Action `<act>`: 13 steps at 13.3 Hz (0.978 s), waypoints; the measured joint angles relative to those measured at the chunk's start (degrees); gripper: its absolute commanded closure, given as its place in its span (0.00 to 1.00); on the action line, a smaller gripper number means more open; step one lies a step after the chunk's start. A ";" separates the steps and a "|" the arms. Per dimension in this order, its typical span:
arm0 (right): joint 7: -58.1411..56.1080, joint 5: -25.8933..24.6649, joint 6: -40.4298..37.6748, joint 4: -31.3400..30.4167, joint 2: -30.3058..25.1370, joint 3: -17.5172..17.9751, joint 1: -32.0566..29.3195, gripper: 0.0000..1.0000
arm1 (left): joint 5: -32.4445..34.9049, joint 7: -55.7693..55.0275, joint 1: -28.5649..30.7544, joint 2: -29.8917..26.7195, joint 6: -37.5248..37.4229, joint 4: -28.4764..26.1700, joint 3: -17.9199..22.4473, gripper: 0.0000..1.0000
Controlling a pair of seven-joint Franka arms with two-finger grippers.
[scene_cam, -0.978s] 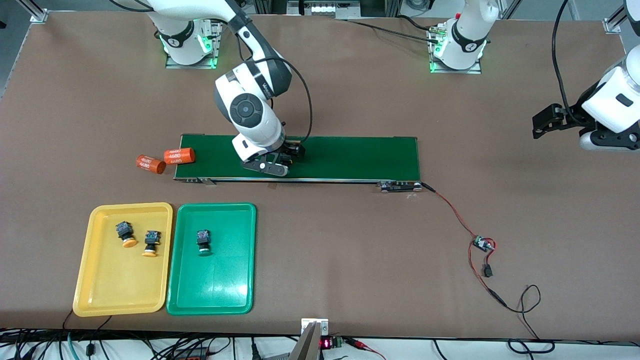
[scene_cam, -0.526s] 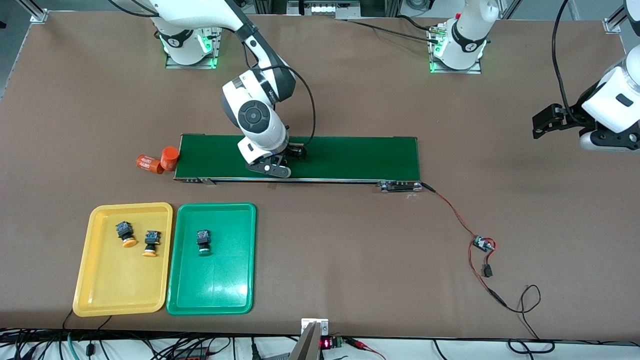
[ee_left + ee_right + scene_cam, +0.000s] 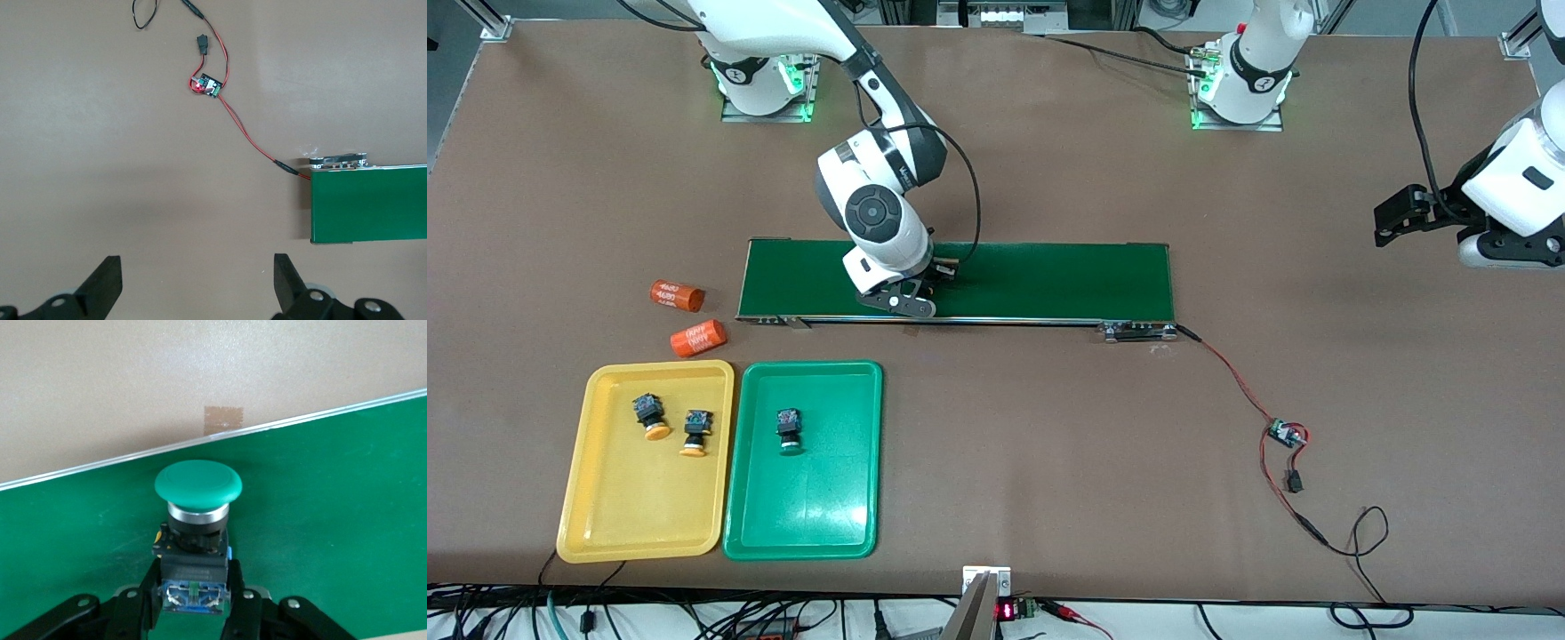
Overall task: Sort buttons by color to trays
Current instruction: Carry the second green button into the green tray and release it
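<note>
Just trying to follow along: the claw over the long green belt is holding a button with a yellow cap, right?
Not quite. The right claw over the belt is indeed holding a button, but the right wrist view shows its cap is green, not yellow.

Close over the dark-green conveyor belt [image 3: 320, 520], with the right gripper [image 3: 195, 603] clamped on a green-capped button [image 3: 197, 520]. Black fingers [image 3: 143, 603] pressed against either side of its black-and-blue body, round cap pointing away from the wrist. Apparently lifted just clear of the belt, though contact underneath cannot be made out. Silver belt edge [image 3: 280, 423] running aslant past the cap, brown table [image 3: 133, 380] alongside it, a small tan tape patch [image 3: 223, 419] touching that edge.
</note>
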 measured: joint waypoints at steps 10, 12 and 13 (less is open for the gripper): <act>-12.68 -6.80 1.12 12.53 3.30 -0.95 -10.39 0.87 | 0.00 0.00 0.04 0.02 0.00 0.00 0.00 0.00; -16.42 -6.84 1.36 16.90 7.49 -1.17 -11.34 0.87 | 0.00 0.00 0.05 0.02 0.00 0.00 0.00 0.00; -18.52 -6.86 1.86 18.58 9.32 -1.51 -11.75 0.87 | 0.00 0.00 0.06 0.02 0.00 0.01 0.01 0.00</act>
